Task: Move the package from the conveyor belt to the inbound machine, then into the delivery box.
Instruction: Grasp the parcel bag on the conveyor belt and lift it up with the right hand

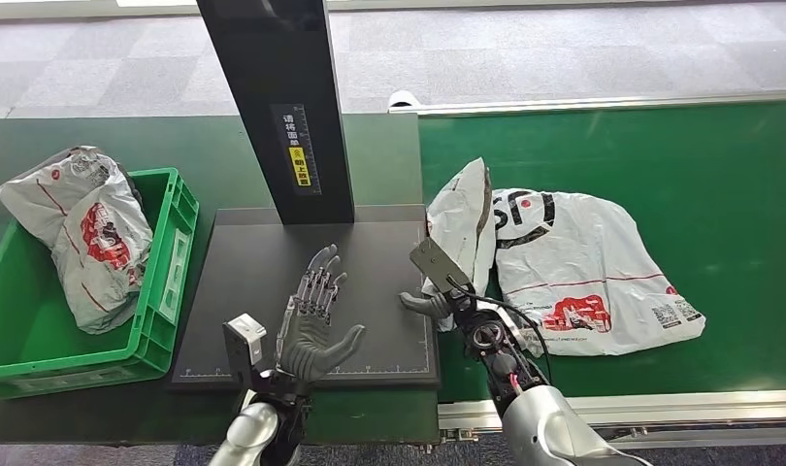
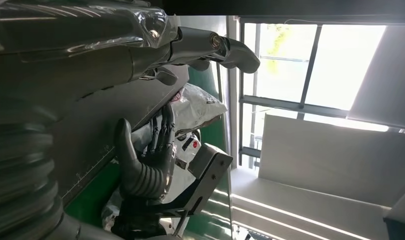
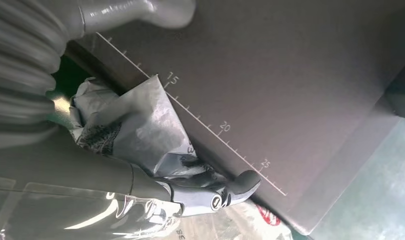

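Note:
A white plastic package with red logos lies on the green conveyor belt, right of the black inbound machine platform. Its left edge is lifted and folded up at the platform's rim. My right hand grips that folded edge, thumb out over the platform; the right wrist view shows crumpled plastic between thumb and fingers. My left hand hovers open above the platform, fingers spread and holding nothing. The left wrist view looks across the platform to the package and my right hand.
The green delivery box stands left of the platform with another white package in it. The machine's black post rises from the back of the platform. Grey carpet lies beyond the table.

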Action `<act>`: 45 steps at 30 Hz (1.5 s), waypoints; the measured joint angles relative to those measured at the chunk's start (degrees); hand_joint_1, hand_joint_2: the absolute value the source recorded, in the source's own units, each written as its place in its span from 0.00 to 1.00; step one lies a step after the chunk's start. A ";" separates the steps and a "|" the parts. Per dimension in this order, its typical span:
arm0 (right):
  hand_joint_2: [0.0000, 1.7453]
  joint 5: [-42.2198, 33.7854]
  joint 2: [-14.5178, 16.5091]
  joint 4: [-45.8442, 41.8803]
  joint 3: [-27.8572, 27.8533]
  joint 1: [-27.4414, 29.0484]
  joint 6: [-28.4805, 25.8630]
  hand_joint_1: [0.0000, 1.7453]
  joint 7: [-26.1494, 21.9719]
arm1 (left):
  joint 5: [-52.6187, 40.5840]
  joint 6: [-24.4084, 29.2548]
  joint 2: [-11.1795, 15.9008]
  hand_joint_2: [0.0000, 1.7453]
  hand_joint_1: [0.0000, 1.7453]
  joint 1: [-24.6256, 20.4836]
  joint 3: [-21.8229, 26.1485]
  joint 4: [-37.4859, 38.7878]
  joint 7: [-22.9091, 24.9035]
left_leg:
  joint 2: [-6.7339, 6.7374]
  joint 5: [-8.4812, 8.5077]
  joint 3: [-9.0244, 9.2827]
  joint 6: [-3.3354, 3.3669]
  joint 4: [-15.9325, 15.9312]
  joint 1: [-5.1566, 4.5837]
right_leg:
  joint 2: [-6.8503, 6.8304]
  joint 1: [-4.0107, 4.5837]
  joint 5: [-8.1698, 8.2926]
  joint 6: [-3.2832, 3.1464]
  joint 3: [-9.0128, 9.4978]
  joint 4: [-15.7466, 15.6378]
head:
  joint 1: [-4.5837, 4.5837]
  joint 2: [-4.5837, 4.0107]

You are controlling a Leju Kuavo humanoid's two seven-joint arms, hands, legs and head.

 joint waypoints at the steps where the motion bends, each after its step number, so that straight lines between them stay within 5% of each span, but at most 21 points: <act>1: 1.00 -0.41 -0.10 0.00 -0.07 0.14 -0.08 0.99 0.07 | -0.01 -0.02 0.00 1.00 0.00 -0.04 0.08 0.01 0.04 | 0.02 0.00 0.01 0.00 0.00 0.00 | 0.01 0.00 0.00 0.00 0.00 0.00 | 0.00 0.01; 5: 1.00 -1.24 -0.59 0.00 -0.51 0.72 -0.83 0.00 -0.25 | -0.04 -0.11 -0.01 1.00 0.00 -0.15 0.32 0.08 0.16 | 0.05 0.00 0.04 0.00 0.00 0.00 | 0.10 0.00 0.00 0.00 0.01 0.00 | 0.01 0.00; 21: 1.00 -3.45 -2.05 -4.96 -0.65 2.12 -10.87 0.00 -10.01 | -1.60 0.01 -0.09 1.00 0.00 1.00 1.95 -1.19 1.56 | 0.04 0.00 0.00 0.00 0.01 0.00 | 0.10 -0.01 0.01 0.00 0.01 0.00 | 0.00 0.01; 35: 1.00 -3.74 -4.59 -14.31 1.73 3.81 -14.76 0.00 -9.92 | -2.54 -0.05 -0.11 1.00 0.00 2.36 3.67 -3.41 1.67 | 0.03 0.01 0.01 -0.01 0.01 0.00 | 0.10 -0.01 0.01 0.00 0.01 0.00 | 0.00 0.02; 39: 1.00 -0.21 -5.31 -15.98 2.58 4.58 -18.64 0.00 -5.91 | -2.98 -0.10 -0.13 1.00 0.00 2.66 3.94 -3.79 1.79 | 0.01 0.01 0.01 0.00 0.01 0.00 | 0.10 -0.01 0.01 0.00 0.00 0.00 | 0.00 0.01; 45: 1.00 11.71 -8.60 -19.61 3.66 8.75 -25.19 0.00 9.53 | -4.00 -0.66 -0.25 1.00 0.00 4.34 5.13 -5.80 3.00 | -0.03 -0.02 -0.02 0.02 0.01 -0.01 | 0.07 -0.01 0.00 0.01 0.00 -0.01 | 0.01 0.01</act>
